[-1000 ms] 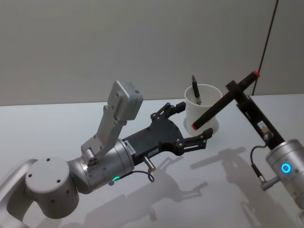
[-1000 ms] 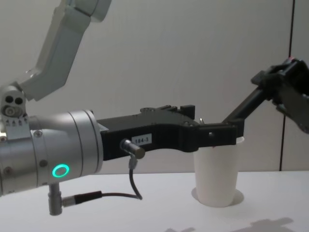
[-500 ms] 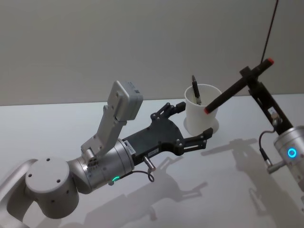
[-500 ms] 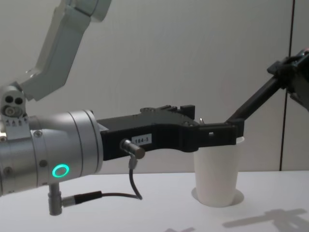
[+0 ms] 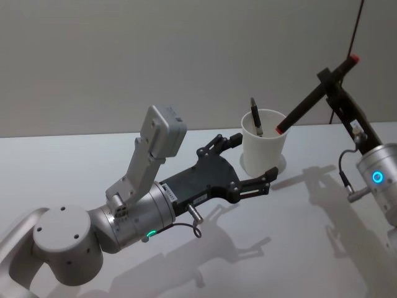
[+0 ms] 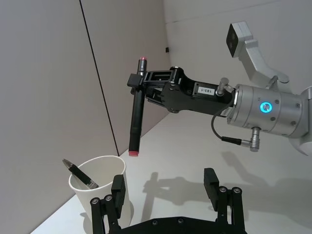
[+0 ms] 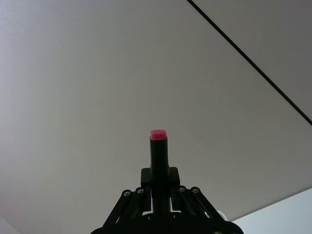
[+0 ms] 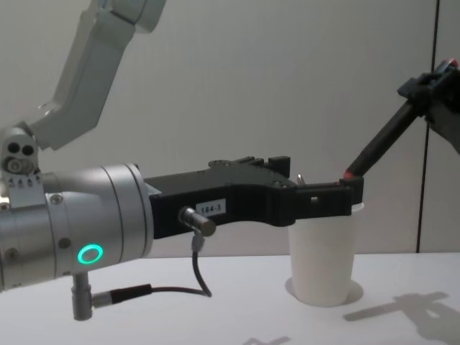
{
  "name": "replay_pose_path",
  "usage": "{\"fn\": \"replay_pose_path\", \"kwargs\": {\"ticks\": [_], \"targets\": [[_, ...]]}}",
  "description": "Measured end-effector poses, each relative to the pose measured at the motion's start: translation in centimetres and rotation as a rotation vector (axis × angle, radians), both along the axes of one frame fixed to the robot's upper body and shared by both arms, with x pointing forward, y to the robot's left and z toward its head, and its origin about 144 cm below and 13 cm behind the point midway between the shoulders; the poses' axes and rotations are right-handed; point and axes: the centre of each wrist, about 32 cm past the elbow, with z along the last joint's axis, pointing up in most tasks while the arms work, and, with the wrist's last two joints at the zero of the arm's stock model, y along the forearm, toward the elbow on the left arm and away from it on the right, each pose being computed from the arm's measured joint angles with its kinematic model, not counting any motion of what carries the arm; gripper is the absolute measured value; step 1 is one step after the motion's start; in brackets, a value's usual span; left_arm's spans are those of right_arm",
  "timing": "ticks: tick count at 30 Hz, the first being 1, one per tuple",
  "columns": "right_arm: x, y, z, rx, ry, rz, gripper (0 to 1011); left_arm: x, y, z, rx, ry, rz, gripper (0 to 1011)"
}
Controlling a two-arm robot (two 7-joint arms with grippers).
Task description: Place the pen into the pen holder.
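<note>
One pen [image 5: 304, 107], probably light, stiff and slick, is hanging slanted from the right gripper [image 5: 327, 77], its jaws clamping it near the upper end, where it may pivot. Its lower tip is reaching below them toward the pen holder [image 5: 263, 155]. The left wrist view is showing that tip clear above the rim, unlike the head view; the left gripper [image 6: 164, 180] is hovering beside the holder, jaws apart.

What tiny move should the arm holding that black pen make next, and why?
Probably lower the right claw a little, nudging toward the middle of the white cup, before letting go. The black pen hangs tilted, its red tip just above the rim, not yet inside. The left claw sits open beside the cup.
</note>
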Motion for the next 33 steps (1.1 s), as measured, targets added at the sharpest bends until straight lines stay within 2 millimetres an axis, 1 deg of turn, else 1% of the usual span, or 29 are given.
{"fn": "replay_pose_path", "kwargs": {"ticks": [17,33], "targets": [[2.8,0.1,-0.3,-0.103,-0.055,-0.008,211,0.0,0.0,0.0,0.000,0.000,0.000,1001],[4.6,0.8,-1.1,-0.200,-0.090,0.001,211,0.0,0.0,0.0,0.000,0.000,0.000,1001]]}}
